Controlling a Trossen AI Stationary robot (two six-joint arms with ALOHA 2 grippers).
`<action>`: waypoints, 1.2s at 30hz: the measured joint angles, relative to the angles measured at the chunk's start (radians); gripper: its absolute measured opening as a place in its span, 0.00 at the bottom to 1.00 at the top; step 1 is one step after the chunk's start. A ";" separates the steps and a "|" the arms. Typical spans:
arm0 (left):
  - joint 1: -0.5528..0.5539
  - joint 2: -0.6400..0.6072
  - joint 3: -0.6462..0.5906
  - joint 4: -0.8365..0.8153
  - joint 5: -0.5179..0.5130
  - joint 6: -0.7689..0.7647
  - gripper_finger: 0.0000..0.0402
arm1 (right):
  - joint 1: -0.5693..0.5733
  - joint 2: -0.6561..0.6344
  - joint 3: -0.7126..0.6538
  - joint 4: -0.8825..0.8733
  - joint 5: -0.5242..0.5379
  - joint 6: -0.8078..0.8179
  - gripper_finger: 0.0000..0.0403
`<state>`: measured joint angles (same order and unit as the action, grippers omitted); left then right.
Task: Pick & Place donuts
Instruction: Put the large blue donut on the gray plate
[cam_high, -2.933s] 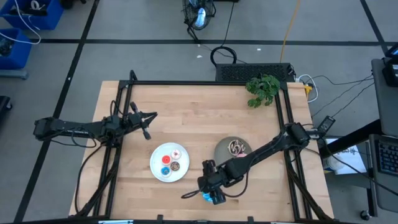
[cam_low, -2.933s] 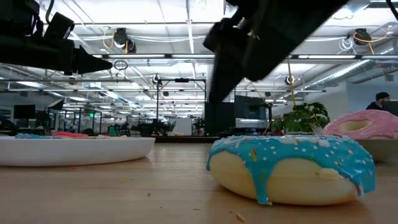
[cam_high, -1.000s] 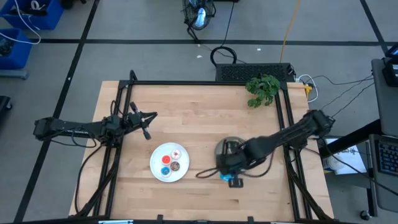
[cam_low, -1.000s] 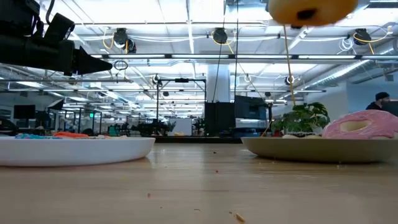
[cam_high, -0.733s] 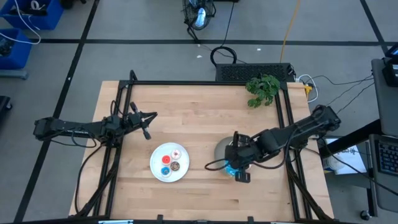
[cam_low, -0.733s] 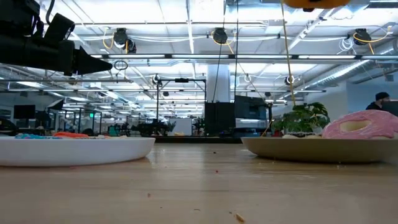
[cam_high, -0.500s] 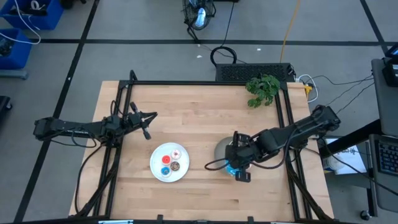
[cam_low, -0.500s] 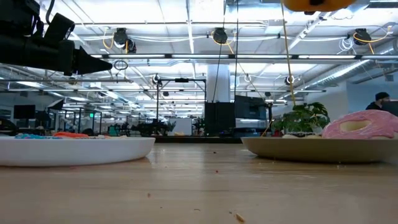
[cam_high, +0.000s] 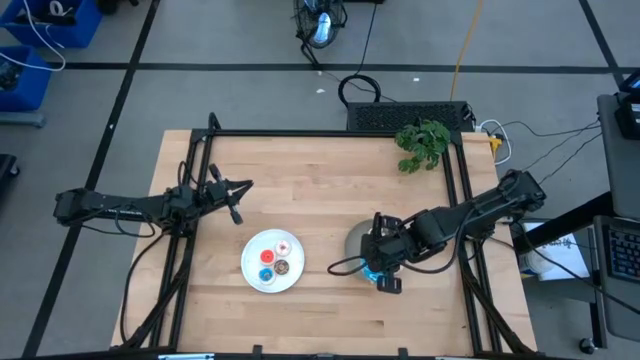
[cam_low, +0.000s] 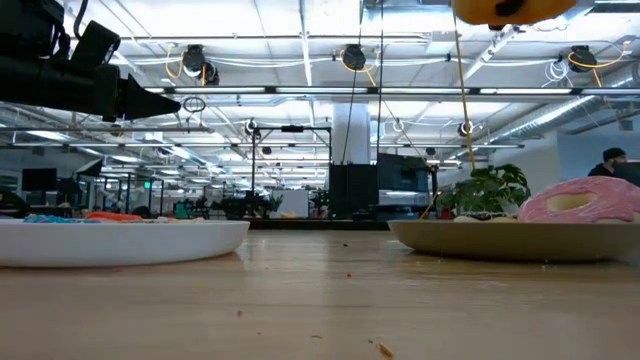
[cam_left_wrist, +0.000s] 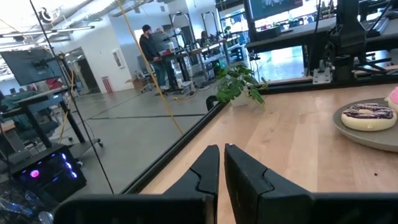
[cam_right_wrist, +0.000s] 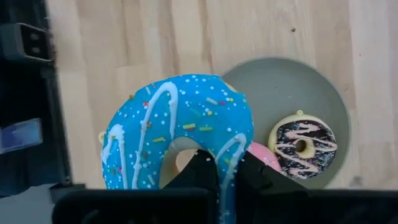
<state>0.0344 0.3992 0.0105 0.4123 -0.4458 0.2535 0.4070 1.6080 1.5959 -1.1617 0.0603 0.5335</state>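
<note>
Wooden table (cam_high: 320, 180), right claw (cam_right_wrist: 219, 167) clamped on blue donut (cam_right_wrist: 180, 134), left claw (cam_left_wrist: 219, 163) together.

Two arms, matte black, slim jointed links. Left gripper (cam_left_wrist: 220, 167): two flat, tapered black fingers (cam_left_wrist: 245, 177). Right gripper (cam_right_wrist: 225, 169): same black fingers. Black cable loops beside right arm (cam_high: 470, 213).

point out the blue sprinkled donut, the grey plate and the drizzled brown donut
blue sprinkled donut (cam_right_wrist: 186, 124): right wrist view, top icing.
grey plate (cam_right_wrist: 283, 81): right wrist view, bare inner surface.
drizzled brown donut (cam_right_wrist: 303, 147): right wrist view, drizzled icing.
</note>
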 joint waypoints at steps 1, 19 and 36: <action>0.000 0.000 0.000 0.000 0.000 0.000 0.08 | -0.002 0.002 -0.005 0.004 0.013 -0.003 0.02; 0.000 0.000 0.000 0.001 0.000 0.004 0.08 | -0.226 0.002 -0.475 0.533 -0.036 -0.112 0.02; 0.000 0.000 0.000 0.006 0.000 0.004 0.08 | -0.213 0.076 -0.581 0.708 -0.062 -0.135 0.02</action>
<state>0.0345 0.3991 0.0105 0.4188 -0.4461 0.2577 0.1940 1.6839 1.0145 -0.4535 -0.0013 0.3987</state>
